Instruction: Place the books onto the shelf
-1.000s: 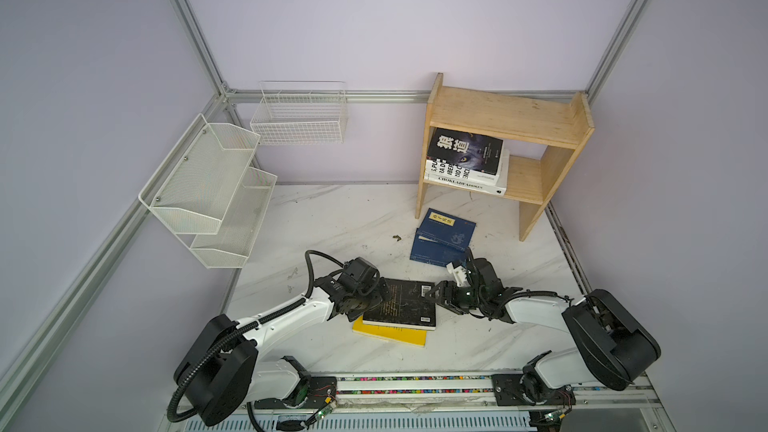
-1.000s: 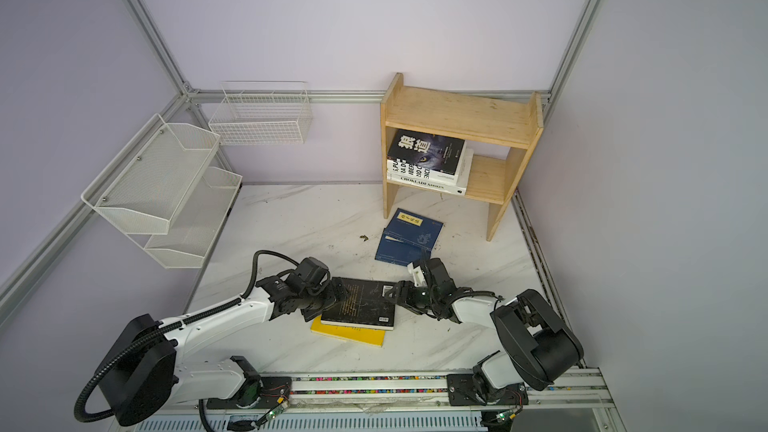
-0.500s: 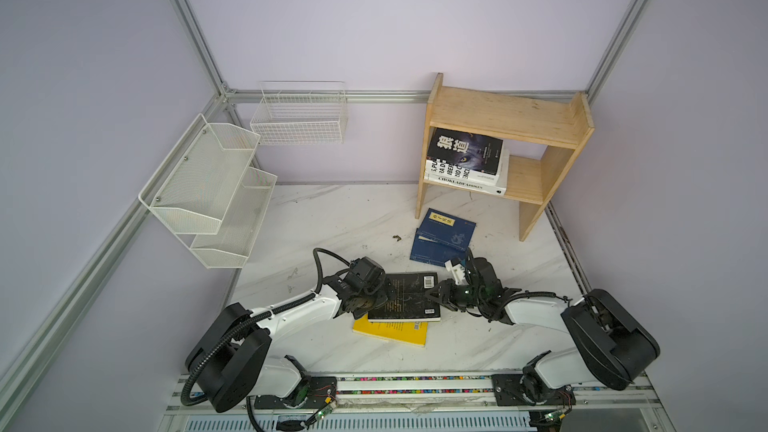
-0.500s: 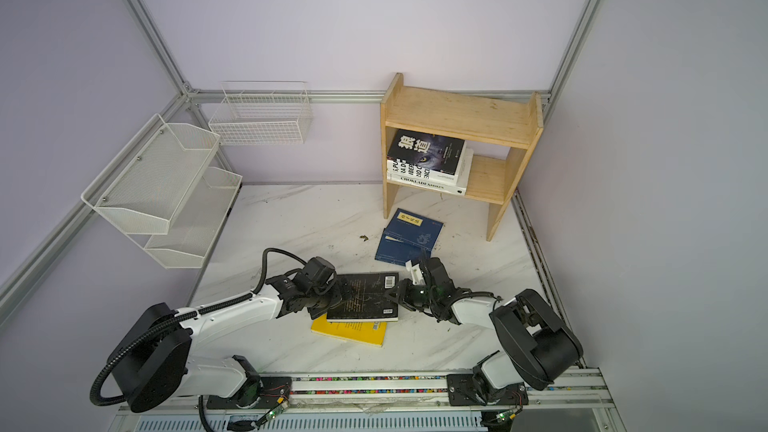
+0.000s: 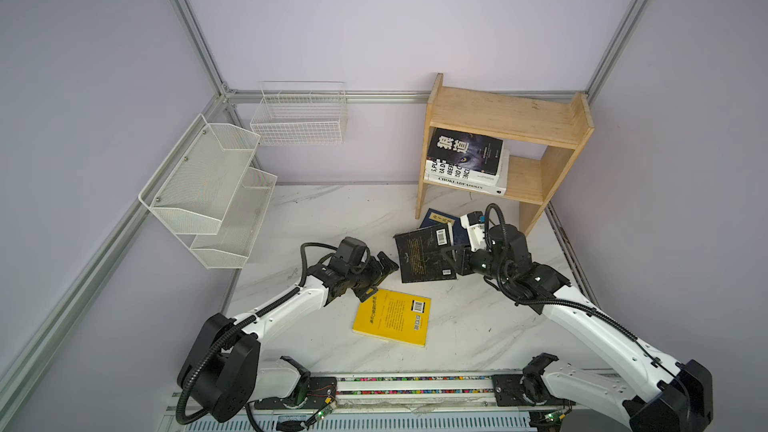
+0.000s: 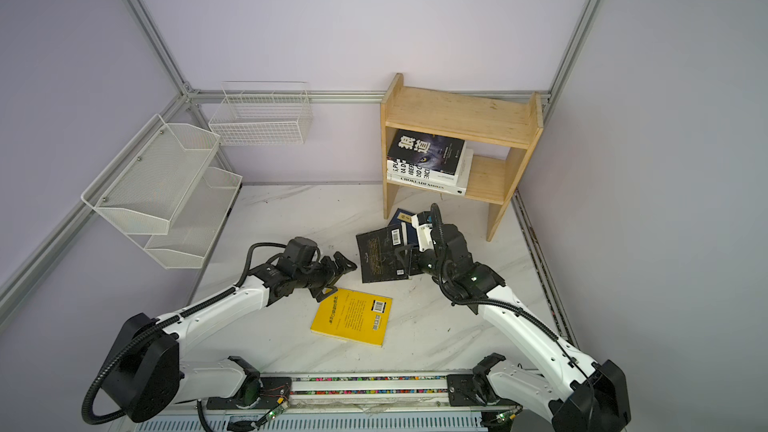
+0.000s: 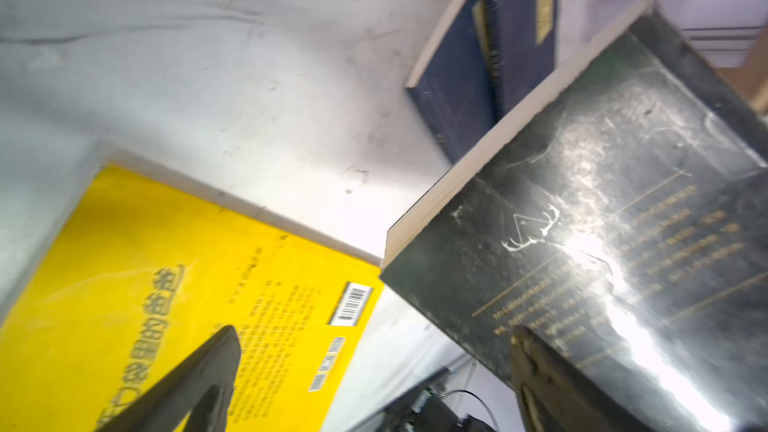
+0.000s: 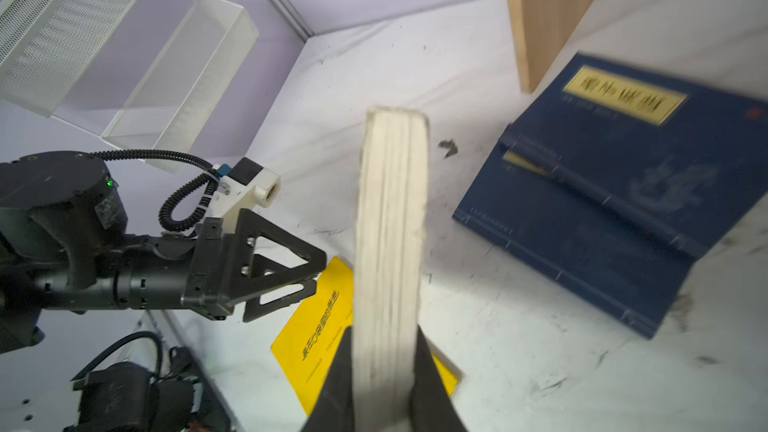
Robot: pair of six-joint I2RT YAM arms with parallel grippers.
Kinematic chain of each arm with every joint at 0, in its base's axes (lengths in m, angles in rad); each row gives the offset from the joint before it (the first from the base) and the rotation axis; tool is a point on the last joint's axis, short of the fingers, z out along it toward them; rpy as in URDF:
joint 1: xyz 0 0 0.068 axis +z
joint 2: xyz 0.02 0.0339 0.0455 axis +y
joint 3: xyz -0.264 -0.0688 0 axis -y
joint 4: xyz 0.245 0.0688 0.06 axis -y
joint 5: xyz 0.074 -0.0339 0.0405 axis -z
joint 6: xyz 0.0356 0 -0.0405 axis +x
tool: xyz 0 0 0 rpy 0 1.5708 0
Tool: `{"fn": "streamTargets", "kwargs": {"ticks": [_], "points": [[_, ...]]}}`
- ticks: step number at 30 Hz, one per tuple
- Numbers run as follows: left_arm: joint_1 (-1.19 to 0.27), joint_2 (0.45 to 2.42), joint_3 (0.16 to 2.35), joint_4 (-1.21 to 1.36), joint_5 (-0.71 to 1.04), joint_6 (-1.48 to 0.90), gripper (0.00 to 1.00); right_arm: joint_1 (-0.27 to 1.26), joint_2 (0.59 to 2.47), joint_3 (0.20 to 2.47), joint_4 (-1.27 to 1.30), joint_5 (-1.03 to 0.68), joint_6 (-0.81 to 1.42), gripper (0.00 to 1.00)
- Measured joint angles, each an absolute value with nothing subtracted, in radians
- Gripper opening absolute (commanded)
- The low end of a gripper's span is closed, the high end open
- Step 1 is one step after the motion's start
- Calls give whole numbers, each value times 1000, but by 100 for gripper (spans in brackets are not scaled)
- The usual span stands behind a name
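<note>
While the right fingers point(image 8: 332, 380) clamp the black book point(image 5: 419, 255), it hangs tilted before the shelf point(image 5: 505, 116). Farther out, the left fingers point(image 5: 388, 263) gape empty.

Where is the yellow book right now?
In both top views the yellow book lies flat on the table, near the front middle, right by the open left gripper and nearer the camera than the black book.
</note>
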State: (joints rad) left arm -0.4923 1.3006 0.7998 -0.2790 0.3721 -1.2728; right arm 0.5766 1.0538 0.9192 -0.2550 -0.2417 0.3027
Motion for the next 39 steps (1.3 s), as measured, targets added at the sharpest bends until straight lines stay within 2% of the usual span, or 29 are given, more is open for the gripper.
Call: {"fn": "streamTargets", "kwargs": {"ticks": [4, 8, 16, 25, 31, 37, 39], "points": [[-426, 1292, 813, -167, 493, -1391, 98, 614, 1051, 1020, -337, -102, 118, 13], [-418, 1328, 839, -49, 586, -1536, 98, 690, 1055, 1064, -400, 4, -20, 13], [-416, 1456, 878, 270, 677, -1811, 95, 881, 1166, 1121, -428, 158, -178, 12], [-400, 1560, 880, 379, 744, -1944, 82, 1006, 1274, 1161, -434, 299, -297, 12], [-381, 1566, 880, 380, 792, -1950, 70, 1061, 1305, 1175, -420, 379, -380, 13], [-353, 1575, 880, 311, 832, -1887, 41, 1109, 1324, 1161, -372, 456, -467, 14], [-344, 1575, 880, 286, 835, -1863, 34, 1112, 1324, 1149, -355, 466, -487, 18]]}}
